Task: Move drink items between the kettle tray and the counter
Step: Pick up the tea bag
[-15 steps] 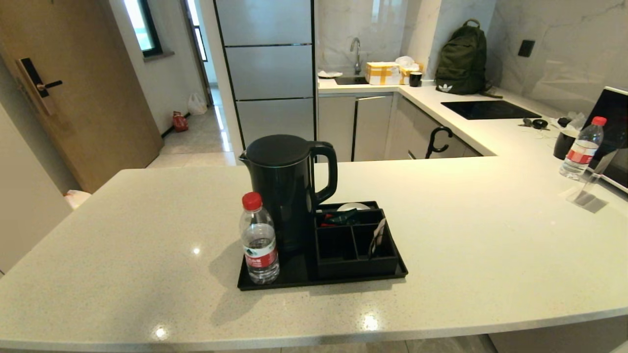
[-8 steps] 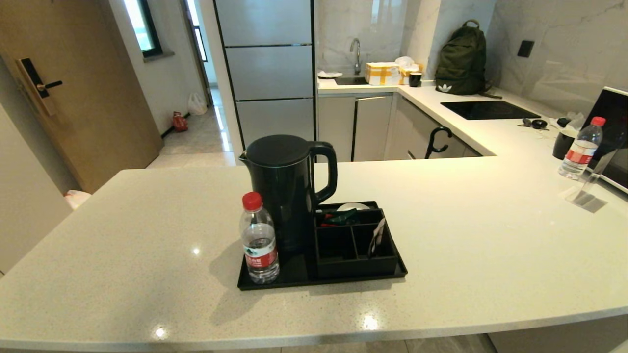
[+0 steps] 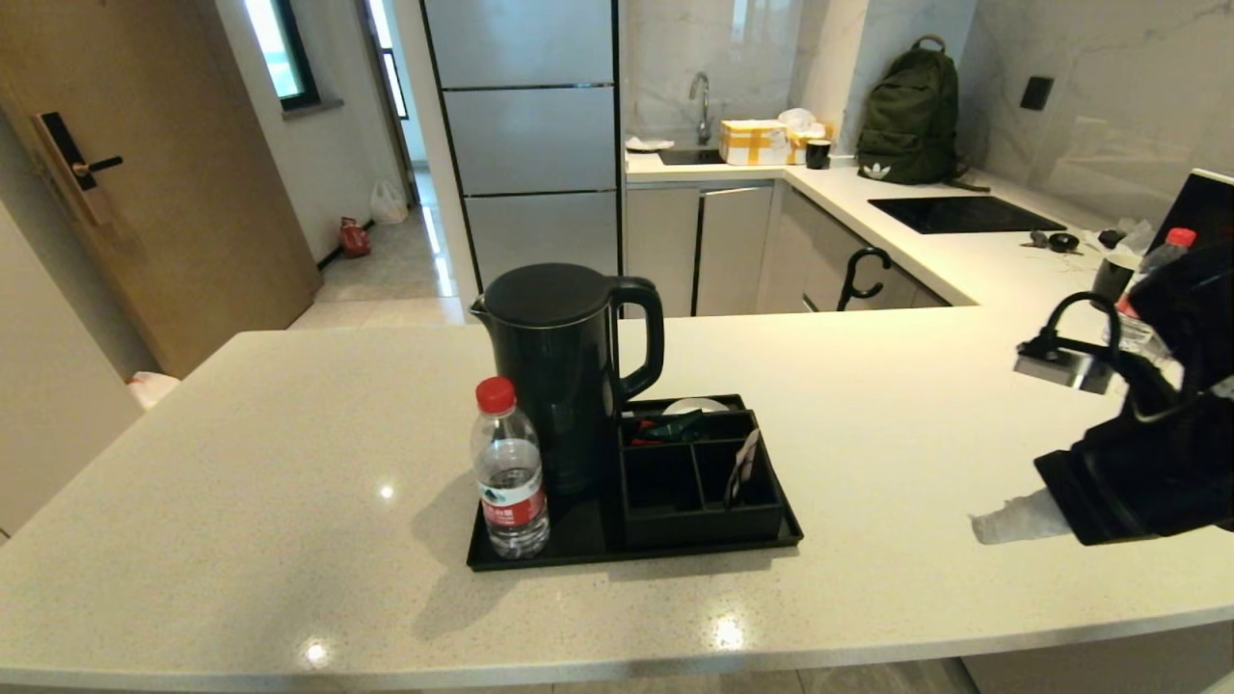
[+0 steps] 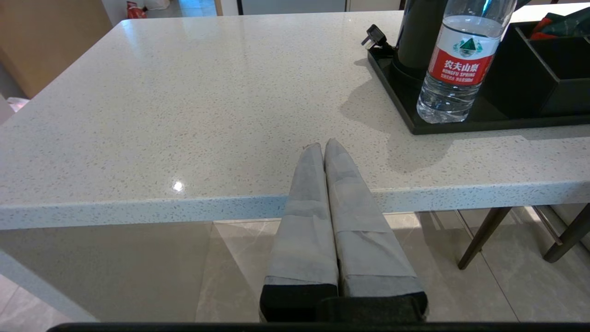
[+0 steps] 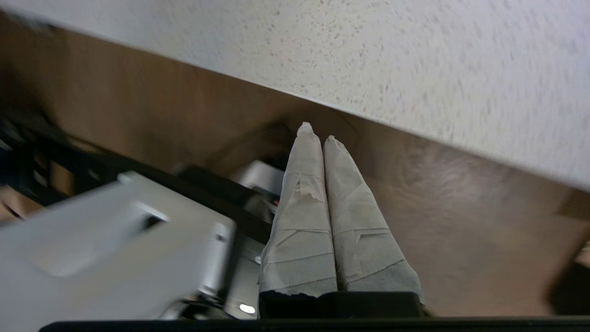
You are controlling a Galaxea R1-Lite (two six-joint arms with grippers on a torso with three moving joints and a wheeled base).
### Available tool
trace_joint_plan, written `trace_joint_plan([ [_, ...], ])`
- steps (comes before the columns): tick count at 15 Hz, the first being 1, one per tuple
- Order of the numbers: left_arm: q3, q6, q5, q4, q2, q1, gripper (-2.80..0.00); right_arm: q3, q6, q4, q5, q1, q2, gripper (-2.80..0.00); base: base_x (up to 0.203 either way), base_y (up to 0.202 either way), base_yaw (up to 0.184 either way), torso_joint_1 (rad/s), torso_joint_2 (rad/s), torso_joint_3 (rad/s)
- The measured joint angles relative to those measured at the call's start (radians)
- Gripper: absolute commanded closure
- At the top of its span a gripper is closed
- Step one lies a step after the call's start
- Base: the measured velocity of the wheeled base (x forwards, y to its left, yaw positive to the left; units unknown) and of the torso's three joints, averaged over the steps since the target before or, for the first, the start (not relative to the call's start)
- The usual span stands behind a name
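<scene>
A clear water bottle (image 3: 509, 482) with a red cap stands on the front left corner of the black kettle tray (image 3: 578, 549), beside the kettle (image 3: 559, 371). A beige sachet (image 3: 742, 465) stands upright in the front right compartment of the black box (image 3: 699, 520). My right gripper (image 3: 979, 530) hovers shut and empty over the counter (image 3: 289, 463), well right of the tray. My left gripper (image 4: 322, 145) is shut and empty at the counter's front edge, left of the bottle (image 4: 454, 64); the head view does not show it. In the right wrist view the right gripper (image 5: 317, 133) is shut.
A second bottle (image 3: 1162, 253) stands at the far right, mostly behind my right arm. Red and green packets (image 3: 665, 429) fill a back compartment. A plug (image 4: 374, 36) lies by the tray's back corner. A backpack (image 3: 908, 116), hob and sink are far behind.
My right arm has come down into the head view at the right and now covers most of the far bottle. The tray and its items have not moved.
</scene>
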Motion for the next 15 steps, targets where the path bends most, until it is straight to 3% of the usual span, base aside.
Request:
trace_joint_plan([
  [1,0.0,0.0,0.0,0.0,0.0,0.0,0.0,-0.037,-0.05,0.016,0.001,0.015,0.05,0.0,0.0,0.0,0.0,0.0,0.0,0.0],
  [2,0.0,0.0,-0.001,0.0,0.0,0.0,0.0,-0.084,-0.061,0.031,0.001,0.035,0.086,-2.8,0.0,0.0,0.0,0.0,0.0,0.0],
  [5,0.0,0.0,0.0,0.0,0.0,0.0,0.0,-0.184,0.042,0.041,-0.004,0.112,0.157,-2.8,0.0,0.0,0.0,0.0,0.0,0.0],
  [8,0.0,0.0,-0.001,0.0,0.0,0.0,0.0,-0.253,0.21,0.032,-0.02,0.198,0.195,-2.8,0.0,0.0,0.0,0.0,0.0,0.0],
  [15,0.0,0.0,-0.001,0.0,0.0,0.0,0.0,-0.492,0.546,0.04,-0.257,0.361,0.386,-2.8,0.0,0.0,0.0,0.0,0.0,0.0],
])
